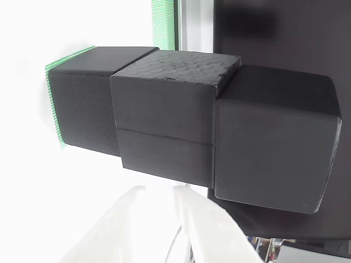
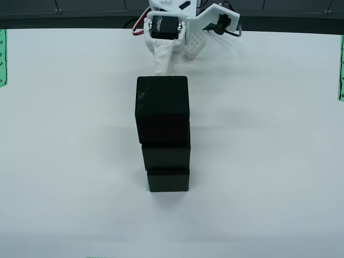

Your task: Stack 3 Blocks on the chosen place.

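Three black blocks stand stacked. In the view that rides on the gripper the stack runs sideways: the bottom block sits on the green-striped chosen place, the hexagon-textured block with a seam is in the middle, and the smooth block is on top, each shifted a little. From above I see the top block, the middle block, the bottom block and a sliver of the chosen place. My white gripper is open, holds nothing, and is drawn back from the stack.
A large dark monitor fills the background behind the stack's top, beside a green-striped strip. In the view from above, green strips mark the left edge and right edge of the white table, and a dark band runs along the far side.
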`<action>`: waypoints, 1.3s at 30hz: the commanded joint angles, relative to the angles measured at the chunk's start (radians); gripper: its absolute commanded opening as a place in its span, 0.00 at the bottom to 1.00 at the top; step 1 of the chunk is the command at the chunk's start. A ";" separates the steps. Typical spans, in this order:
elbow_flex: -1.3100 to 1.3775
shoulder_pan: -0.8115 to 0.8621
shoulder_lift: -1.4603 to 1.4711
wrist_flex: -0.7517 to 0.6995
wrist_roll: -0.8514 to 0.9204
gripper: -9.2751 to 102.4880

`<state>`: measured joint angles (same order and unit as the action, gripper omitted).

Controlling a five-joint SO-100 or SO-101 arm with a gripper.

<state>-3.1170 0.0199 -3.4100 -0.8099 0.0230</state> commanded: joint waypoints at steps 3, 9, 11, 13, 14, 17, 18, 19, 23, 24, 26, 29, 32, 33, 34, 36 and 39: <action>-0.031 -0.017 -0.023 -0.005 0.003 0.10; -0.031 -0.031 -0.025 -0.009 -0.002 0.10; -0.031 -0.031 -0.026 -0.011 -0.005 0.10; -0.031 -0.031 -0.026 -0.011 -0.006 0.10; -0.031 -0.031 -0.026 -0.011 -0.015 0.10; -0.031 -0.029 -0.026 -0.011 -0.026 0.10; -0.031 -0.029 -0.026 -0.011 -0.026 0.10; -0.031 -0.029 -0.026 -0.011 -0.031 0.10; -0.031 -0.026 -0.026 -0.009 -0.048 0.10; -0.031 -0.026 -0.026 -0.009 -0.052 0.10; -0.031 -0.023 -0.026 -0.009 -0.058 0.10; -0.031 -0.023 -0.026 -0.009 -0.058 0.10; -0.031 -0.023 -0.026 -0.009 -0.058 0.10; -0.031 -0.023 -0.026 -0.009 -0.058 0.10; -0.031 -0.025 -0.026 -0.009 -0.058 0.10; -0.031 -0.026 -0.026 -0.008 -0.057 0.10; -0.031 -0.026 -0.026 -0.008 -0.057 0.10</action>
<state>-3.1170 -0.0015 -3.4162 -0.8161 -0.0276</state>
